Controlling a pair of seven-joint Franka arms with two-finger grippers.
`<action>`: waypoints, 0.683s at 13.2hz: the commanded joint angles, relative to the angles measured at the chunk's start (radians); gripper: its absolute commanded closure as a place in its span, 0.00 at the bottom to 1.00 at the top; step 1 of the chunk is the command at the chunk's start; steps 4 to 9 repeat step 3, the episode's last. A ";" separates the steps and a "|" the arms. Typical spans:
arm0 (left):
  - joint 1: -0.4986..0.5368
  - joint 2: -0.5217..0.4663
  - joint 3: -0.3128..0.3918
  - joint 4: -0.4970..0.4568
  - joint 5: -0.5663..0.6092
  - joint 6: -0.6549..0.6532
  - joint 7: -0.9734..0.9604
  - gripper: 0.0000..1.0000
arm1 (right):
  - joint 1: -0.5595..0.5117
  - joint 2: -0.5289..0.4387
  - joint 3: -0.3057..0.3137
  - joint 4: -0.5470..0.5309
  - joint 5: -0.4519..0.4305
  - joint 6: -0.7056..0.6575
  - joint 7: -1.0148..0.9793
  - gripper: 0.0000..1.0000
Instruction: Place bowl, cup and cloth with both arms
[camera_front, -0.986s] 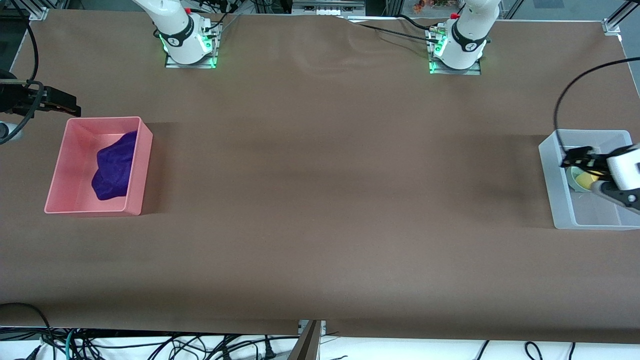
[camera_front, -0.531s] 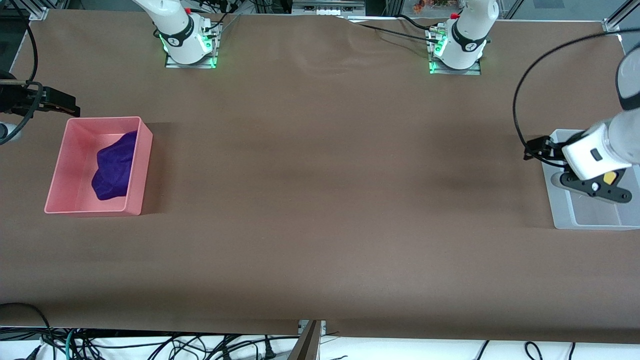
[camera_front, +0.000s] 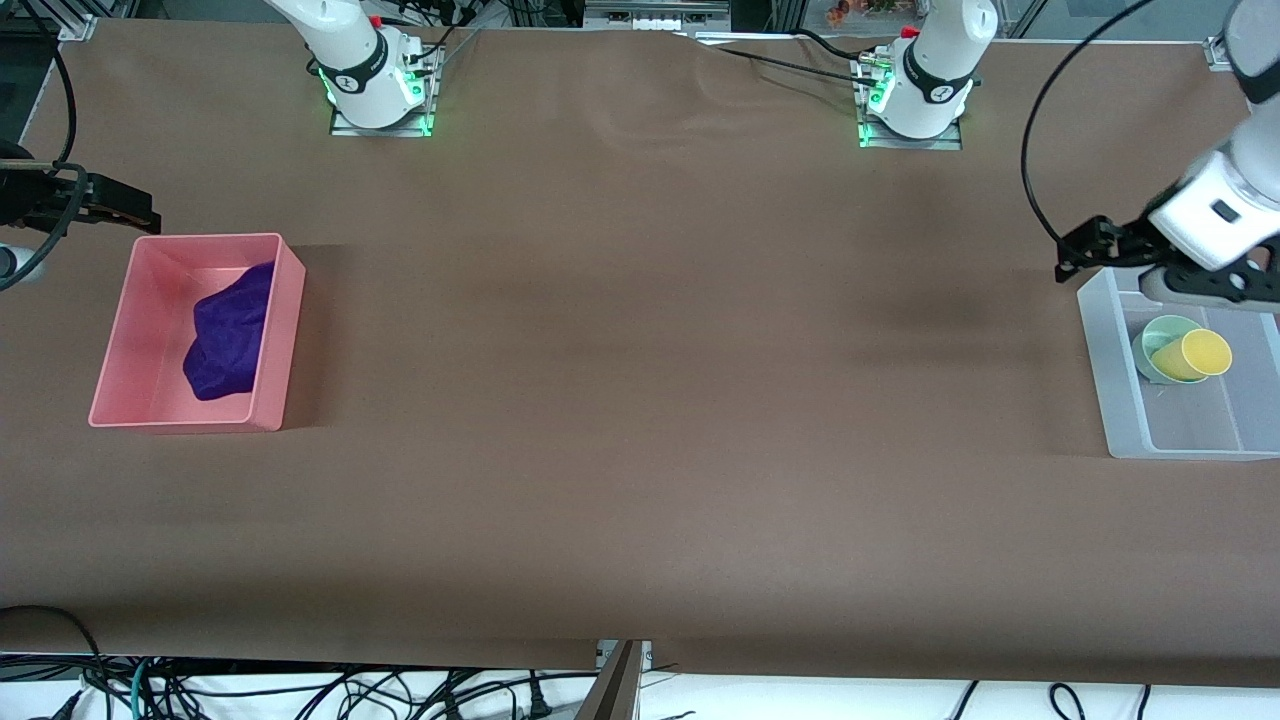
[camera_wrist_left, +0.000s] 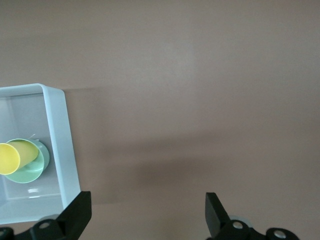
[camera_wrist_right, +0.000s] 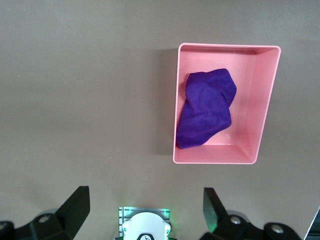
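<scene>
The mint-green bowl (camera_front: 1160, 345) sits in a clear white bin (camera_front: 1100, 370) at the left arm's end of the table. The yellow cup (camera_front: 1195, 355) lies tilted in the bowl. Both show in the left wrist view, bowl (camera_wrist_left: 35, 170) and cup (camera_wrist_left: 11, 157). My left gripper (camera_front: 1082, 248) is open and empty in the air over the bin's corner toward the bases; its own view shows it (camera_wrist_left: 147, 215) over bare table. The purple cloth (camera_front: 228, 335) lies crumpled in a pink bin (camera_front: 110, 350). My right gripper (camera_front: 140, 208) waits, open and empty, up beside the pink bin.
The brown table mat (camera_front: 640, 400) spreads between the two bins. The right wrist view shows the pink bin (camera_wrist_right: 265, 100), the cloth (camera_wrist_right: 205, 107) and the right arm's base (camera_wrist_right: 145, 225). Black cables hang by both wrists.
My left gripper has left the cup in the bowl, risen out of the white bin and moved toward the bases. The bowl and cup now show uncovered. The right arm has not moved.
</scene>
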 joint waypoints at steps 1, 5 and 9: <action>-0.030 -0.024 0.017 -0.037 0.014 0.028 -0.019 0.00 | -0.003 -0.010 0.008 -0.010 -0.013 0.000 0.013 0.00; -0.030 -0.023 0.017 -0.034 0.002 0.028 -0.021 0.00 | -0.003 -0.010 0.008 -0.010 -0.013 0.000 0.013 0.00; -0.030 -0.023 0.017 -0.034 0.002 0.028 -0.021 0.00 | -0.003 -0.010 0.008 -0.010 -0.013 0.000 0.013 0.00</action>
